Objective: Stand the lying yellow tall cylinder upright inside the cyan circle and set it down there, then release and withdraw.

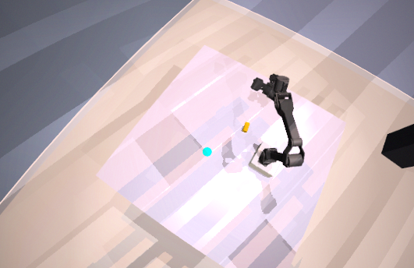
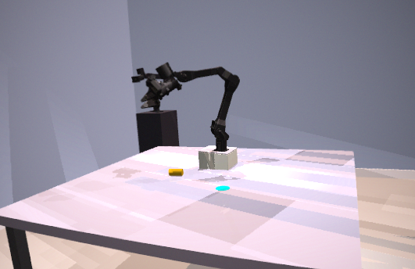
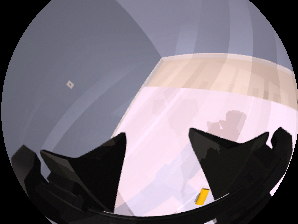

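Observation:
The yellow tall cylinder (image 1: 245,127) (image 2: 176,172) (image 3: 202,196) lies on its side on the table; it also shows low in the wrist view, beside the right finger. The cyan circle (image 1: 207,152) (image 2: 223,188) is flat on the table, apart from the cylinder, and nothing stands on it. It is not visible in the wrist view. My gripper (image 2: 142,104) (image 3: 158,134) is open with nothing between its fingers. It is high above the table and well away from the cylinder. In the top view its fingers are hard to make out.
The arm's pale base block (image 2: 227,160) stands on the table (image 2: 121,219) behind the cylinder and circle. A dark pedestal (image 1: 401,146) (image 2: 157,130) stands beyond the table; in the exterior view another arm on it partly overlaps my gripper.

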`<state>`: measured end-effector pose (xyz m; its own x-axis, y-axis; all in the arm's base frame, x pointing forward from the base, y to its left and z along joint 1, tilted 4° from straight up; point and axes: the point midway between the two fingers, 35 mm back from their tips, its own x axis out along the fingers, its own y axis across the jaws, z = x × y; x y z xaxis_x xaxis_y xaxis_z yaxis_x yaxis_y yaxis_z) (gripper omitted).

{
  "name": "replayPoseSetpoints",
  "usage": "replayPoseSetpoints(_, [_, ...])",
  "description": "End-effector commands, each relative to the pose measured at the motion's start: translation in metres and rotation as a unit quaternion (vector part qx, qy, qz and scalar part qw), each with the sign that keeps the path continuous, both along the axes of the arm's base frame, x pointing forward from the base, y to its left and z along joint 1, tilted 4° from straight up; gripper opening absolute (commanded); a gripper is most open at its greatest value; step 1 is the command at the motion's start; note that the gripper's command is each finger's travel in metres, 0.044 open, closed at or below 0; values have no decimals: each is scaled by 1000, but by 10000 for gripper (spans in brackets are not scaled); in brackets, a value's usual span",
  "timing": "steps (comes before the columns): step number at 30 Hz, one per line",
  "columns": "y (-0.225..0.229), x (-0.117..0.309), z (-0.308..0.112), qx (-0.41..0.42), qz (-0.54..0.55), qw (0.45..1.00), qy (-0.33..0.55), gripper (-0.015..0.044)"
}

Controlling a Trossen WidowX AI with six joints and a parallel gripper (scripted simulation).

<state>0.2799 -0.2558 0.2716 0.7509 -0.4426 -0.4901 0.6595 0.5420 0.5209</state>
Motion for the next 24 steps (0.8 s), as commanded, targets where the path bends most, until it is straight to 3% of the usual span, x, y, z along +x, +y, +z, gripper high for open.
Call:
replayPoseSetpoints(1, [3, 1, -33, 48, -9, 998, 45, 309])
replayPoseSetpoints(12, [26, -9, -118, 171, -28, 967, 186, 309])
replayPoseSetpoints(24, [64, -40, -188, 271, -45, 895, 352, 309])
